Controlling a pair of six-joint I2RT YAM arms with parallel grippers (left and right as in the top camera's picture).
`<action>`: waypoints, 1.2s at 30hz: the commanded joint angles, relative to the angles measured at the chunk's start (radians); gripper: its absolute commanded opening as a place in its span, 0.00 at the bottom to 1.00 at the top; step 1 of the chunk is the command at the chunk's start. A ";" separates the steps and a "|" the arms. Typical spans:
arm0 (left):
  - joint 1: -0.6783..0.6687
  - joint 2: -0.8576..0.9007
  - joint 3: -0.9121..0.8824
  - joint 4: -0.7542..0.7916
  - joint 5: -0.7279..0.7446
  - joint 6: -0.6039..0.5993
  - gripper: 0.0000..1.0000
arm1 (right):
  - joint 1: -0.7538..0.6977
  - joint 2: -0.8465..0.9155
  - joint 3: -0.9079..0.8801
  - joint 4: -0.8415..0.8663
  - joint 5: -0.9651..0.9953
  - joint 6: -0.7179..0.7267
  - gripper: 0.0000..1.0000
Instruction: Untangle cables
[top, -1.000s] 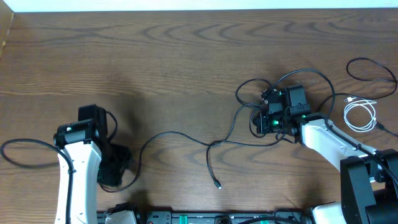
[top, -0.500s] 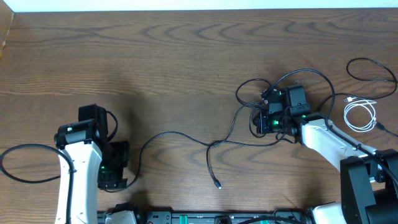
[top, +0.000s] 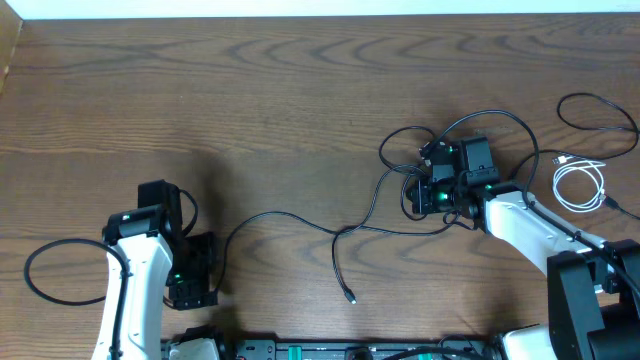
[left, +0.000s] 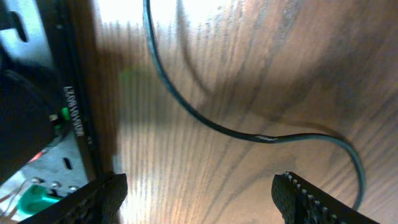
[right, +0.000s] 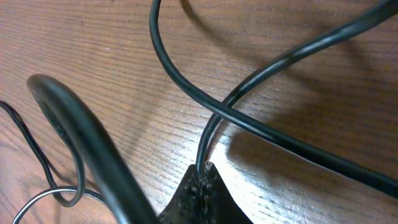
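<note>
Where the cables lie: a tangle (top: 445, 150) of black cable sits right of centre on the table (top: 250, 90). One long strand (top: 290, 218) trails from it leftward across the wood, and a branch ends in a loose plug (top: 350, 297) near the front edge. A coiled white cable (top: 580, 185) lies apart at the far right.

Handling, as judged: thin, light and limp. It should slide easily on the wood, and a pull on any strand will likely drag the rest of the knot with it. It looks tough enough, though a plug could catch in a loop.

Where to take hold, as judged: on a bare run of strand close to a crossing, not on a plug.

Right pincer (top: 420, 195): closed tight at the lower left of the tangle. In the wrist view the tips (right: 202, 186) are pinched on one black strand, and another strand crosses it just beyond.

Left pincer (left: 199, 196): spread wide and holding nothing. It sits low at the front left of the table, and the long strand curves across the wood ahead of its fingertips (left: 305, 190), not between them. No contact is visible.

Risk, as judged: with only one end held, the knot may tighten instead of opening.
</note>
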 joint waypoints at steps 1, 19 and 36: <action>0.001 0.005 -0.016 0.028 0.004 -0.034 0.80 | -0.003 0.008 -0.008 0.001 -0.013 0.000 0.01; 0.001 0.072 -0.159 0.367 -0.042 -0.083 0.79 | -0.003 0.009 -0.008 0.000 -0.013 0.000 0.01; 0.001 0.169 -0.160 0.283 0.019 0.060 0.98 | -0.003 0.009 -0.008 0.000 -0.013 0.000 0.01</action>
